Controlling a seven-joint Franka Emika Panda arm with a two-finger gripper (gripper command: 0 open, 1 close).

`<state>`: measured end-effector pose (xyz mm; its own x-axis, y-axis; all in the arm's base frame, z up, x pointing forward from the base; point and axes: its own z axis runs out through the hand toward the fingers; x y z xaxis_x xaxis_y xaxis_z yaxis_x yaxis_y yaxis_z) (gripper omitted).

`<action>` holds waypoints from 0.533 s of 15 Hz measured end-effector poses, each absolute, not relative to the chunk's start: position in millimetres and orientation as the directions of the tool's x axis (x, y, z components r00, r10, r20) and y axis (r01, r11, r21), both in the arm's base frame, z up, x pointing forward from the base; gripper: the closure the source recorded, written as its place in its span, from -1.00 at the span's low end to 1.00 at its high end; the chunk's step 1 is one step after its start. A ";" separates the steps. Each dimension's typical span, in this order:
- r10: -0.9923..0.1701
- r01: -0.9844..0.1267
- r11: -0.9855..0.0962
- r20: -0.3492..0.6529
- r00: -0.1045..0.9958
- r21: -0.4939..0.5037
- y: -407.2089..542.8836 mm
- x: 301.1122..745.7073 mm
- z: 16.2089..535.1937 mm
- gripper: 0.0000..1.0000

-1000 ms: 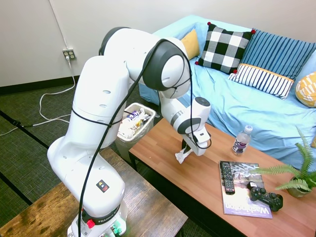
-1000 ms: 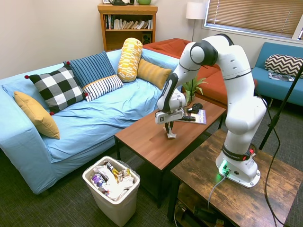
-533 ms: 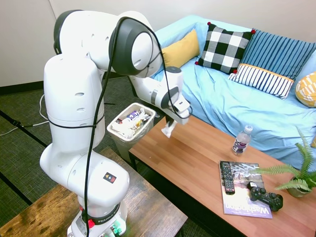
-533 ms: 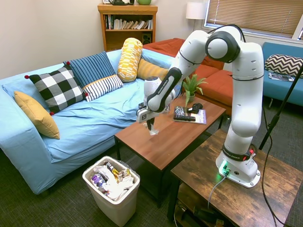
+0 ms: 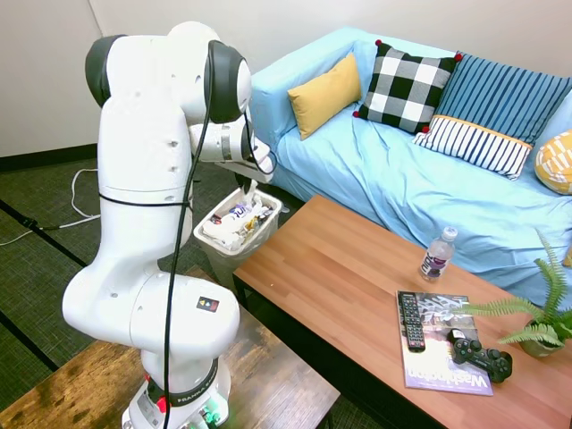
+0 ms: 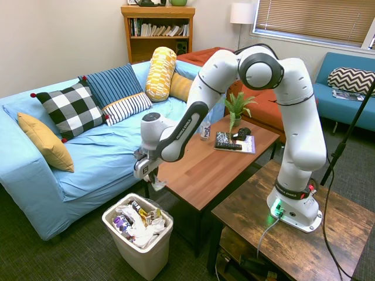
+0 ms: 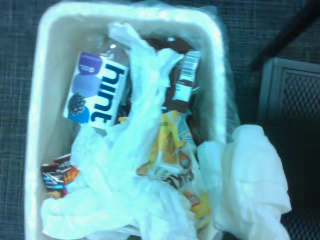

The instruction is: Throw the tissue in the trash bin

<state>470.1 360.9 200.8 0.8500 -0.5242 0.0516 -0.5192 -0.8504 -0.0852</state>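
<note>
My first exterior camera looks down from behind the arm's base, facing the blue sofa [image 5: 420, 179] across the upper right of the frame, with the worktop [image 5: 357, 286] running to the lower right and the trash bin [image 5: 237, 223] at centre left. My second exterior camera sits on the opposite side, wider and farther back, facing the arm from the front: sofa [image 6: 88, 146] at left, bin [image 6: 140, 234] at bottom centre, worktop [image 6: 211, 164] in the middle. Both share sofa, worktop and bin. My wrist camera points straight down, close, filling its frame with the bin [image 7: 37, 125] and the tissue [image 7: 252, 185] at lower right.
</note>
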 end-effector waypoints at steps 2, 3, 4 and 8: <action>-0.499 -0.494 -0.865 0.048 0.865 -0.090 382.4 467.0 193.4 -1.00; -0.487 -0.482 -0.871 0.046 0.872 -0.089 391.0 464.3 190.5 -1.00; -0.477 -0.472 -0.877 0.044 0.878 -0.084 398.5 461.3 187.4 -1.00; -0.459 -0.456 -0.888 0.046 0.887 -0.058 406.6 455.9 168.9 -1.00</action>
<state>455.9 406.6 168.9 0.8871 -0.4592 0.0462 -0.4565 -0.8878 -0.0583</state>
